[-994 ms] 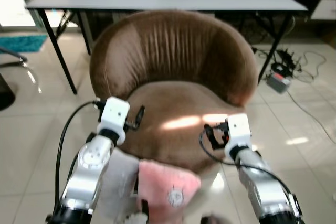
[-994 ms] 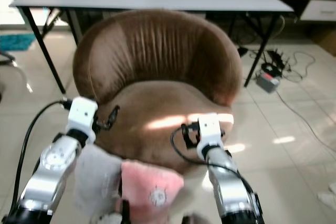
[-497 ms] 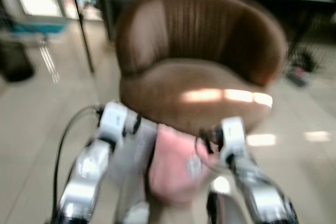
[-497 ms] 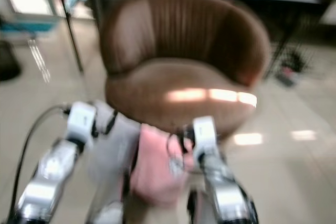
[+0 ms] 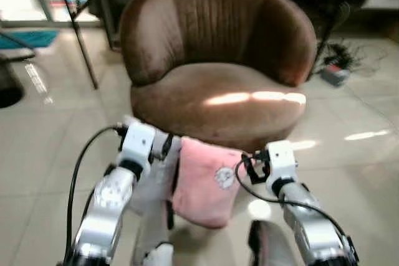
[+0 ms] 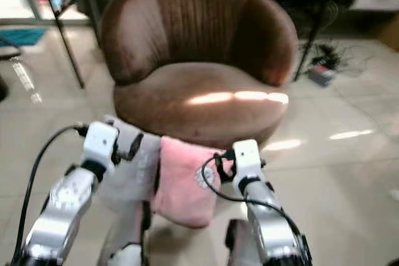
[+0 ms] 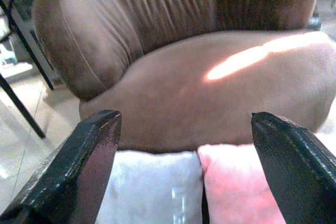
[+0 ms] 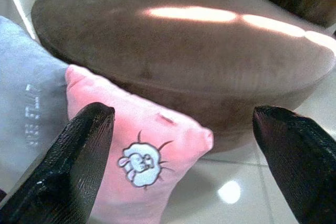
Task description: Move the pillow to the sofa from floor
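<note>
Pillow [image 8: 142,140] shows its sheep motif at the right wrist; both grippers' fingers [image 7: 84,156] spread wide.

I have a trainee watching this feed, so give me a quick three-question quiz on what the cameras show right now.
1. True or false: the pink pillow already lies on the seat of the brown sofa.
2. What lies right beside the pink pillow, on the robot's left?
A. a white-grey pillow
B. a blue rug
C. a cardboard box
3. How do the fingers of the left gripper and the right gripper stand: spread or closed?

Key
1. False: it leans against the sofa's front, below the seat, down at floor level.
2. A.
3. Spread; each wrist view shows the two black fingers wide apart, holding nothing.
</note>
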